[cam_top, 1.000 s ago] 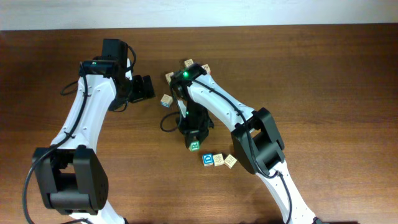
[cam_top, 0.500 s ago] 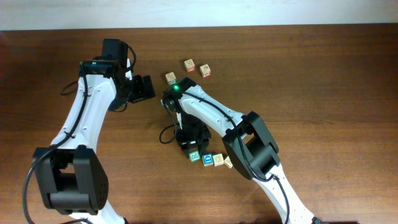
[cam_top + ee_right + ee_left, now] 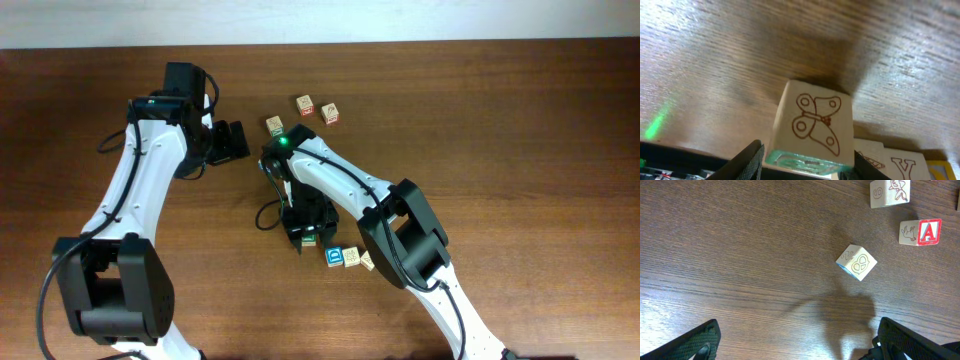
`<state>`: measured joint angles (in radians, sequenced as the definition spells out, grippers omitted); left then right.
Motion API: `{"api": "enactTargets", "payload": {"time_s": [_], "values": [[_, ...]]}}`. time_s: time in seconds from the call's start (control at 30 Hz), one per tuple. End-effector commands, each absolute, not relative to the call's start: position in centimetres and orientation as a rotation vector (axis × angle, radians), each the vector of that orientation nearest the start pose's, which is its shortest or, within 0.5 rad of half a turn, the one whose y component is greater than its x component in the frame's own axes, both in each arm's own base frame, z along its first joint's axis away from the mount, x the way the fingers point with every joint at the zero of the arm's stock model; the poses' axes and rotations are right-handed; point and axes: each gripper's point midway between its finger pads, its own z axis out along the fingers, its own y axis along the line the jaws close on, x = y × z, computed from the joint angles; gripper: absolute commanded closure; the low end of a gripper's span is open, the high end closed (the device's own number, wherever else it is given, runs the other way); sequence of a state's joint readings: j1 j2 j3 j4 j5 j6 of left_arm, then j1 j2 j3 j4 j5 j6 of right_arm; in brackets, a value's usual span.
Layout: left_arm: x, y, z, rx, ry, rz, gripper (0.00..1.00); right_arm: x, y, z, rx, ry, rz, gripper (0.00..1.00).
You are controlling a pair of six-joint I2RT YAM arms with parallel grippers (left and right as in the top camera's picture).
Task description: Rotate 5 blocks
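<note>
The right gripper (image 3: pixel 305 232) is hanging directly over the butterfly block (image 3: pixel 812 127). The block is sitting on the wooden table (image 3: pixel 520 150) with its brown butterfly drawing facing the wrist camera and a teal-green printed face turned toward the gripper body. From overhead only a green sliver of it is showing. The right fingers (image 3: pixel 749 159) are standing partly spread on either side of that block, and I cannot tell whether they are pinching it or standing just clear. Just beside the butterfly block, to the robot's right of it and slightly nearer the arm bases, three more blocks are lying in a tight row: a blue-faced block (image 3: pixel 352 257) and two pale blocks (image 3: pixel 368 260). Well ahead of the butterfly block, away from the arm bases, the pretzel block (image 3: pixel 856 262) is resting alone, turned diagonal to the wood grain, showing a yellow-green pretzel drawing and a blue edge. Farther still from the butterfly block, the orange-marked cube (image 3: pixel 889 192) and the red "A" cube (image 3: pixel 921 232) are sitting near each other but apart. The left gripper (image 3: pixel 799 330) is hovering ahead and to the robot's left of the butterfly block, its fingers spread wide around nothing.
</note>
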<state>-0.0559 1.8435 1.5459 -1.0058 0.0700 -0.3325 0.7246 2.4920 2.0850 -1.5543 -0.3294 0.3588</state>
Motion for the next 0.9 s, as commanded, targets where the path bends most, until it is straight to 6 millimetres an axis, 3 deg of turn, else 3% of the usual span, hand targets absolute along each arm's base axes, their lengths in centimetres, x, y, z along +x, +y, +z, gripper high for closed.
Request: {"api": "enactTargets", "payload": {"time_s": [0.0,0.13,0.33,0.43,0.6,0.77,0.87], "values": [[41.0,-3.4,12.0,-0.360,2.851,-0.164,0.01,27.8,29.9,3.0,-0.538,3.502,0.165,0.53],[41.0,-3.4,12.0,-0.360,2.851,-0.164,0.01,29.7,29.2,5.2,-0.514,3.431,0.144,0.53],[41.0,-3.4,12.0,-0.360,2.851,-0.164,0.01,31.9,27.8,11.2,-0.481,3.281,0.140,0.56],[41.0,-3.4,12.0,-0.360,2.851,-0.164,0.01,31.2,26.7,13.5,-0.481,3.260,0.109,0.59],[41.0,-3.4,12.0,-0.360,2.851,-0.164,0.01,29.2,27.5,16.7,-0.559,3.178,0.118,0.65],[41.0,-3.4,12.0,-0.360,2.851,-0.164,0.01,27.1,26.3,20.4,-0.493,3.026,-0.063,0.64],[41.0,-3.4,12.0,-0.360,2.851,-0.164,0.01,25.6,26.1,20.3,-0.504,3.022,-0.059,0.61]]}}
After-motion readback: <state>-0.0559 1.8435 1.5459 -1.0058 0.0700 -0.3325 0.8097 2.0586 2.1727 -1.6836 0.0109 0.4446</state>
